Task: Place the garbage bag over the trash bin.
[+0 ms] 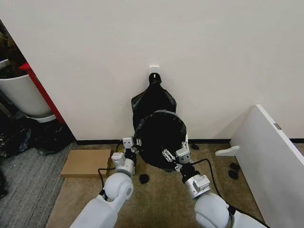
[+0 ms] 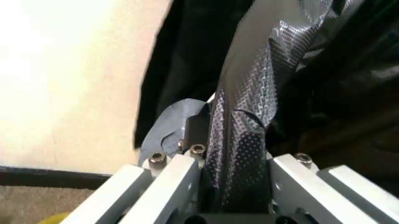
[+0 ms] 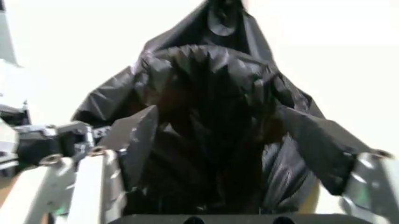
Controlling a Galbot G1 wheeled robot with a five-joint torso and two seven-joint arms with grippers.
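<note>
The garbage bag [image 1: 159,137] is glossy black and spread open, with a round, hollow mouth, on the floor against the wall. The trash bin is hidden under it. My left gripper [image 1: 129,145] is at the bag's left edge. In the left wrist view, a fold of the bag [image 2: 240,154] is pinched between that gripper's fingers [image 2: 177,179]. My right gripper [image 1: 172,156] is at the bag's front right edge. Its fingers [image 3: 93,179] stand wide apart, with the bag [image 3: 212,140] showing between them.
A bunch of black bags [image 1: 153,95] hangs from a white wall hook [image 1: 154,71] right behind. A flat cardboard piece [image 1: 86,162] lies left. A white tub with a red frame [image 1: 23,95] stands far left, and a white board [image 1: 270,156] leans at the right. A black cable [image 1: 100,176] runs over the floor.
</note>
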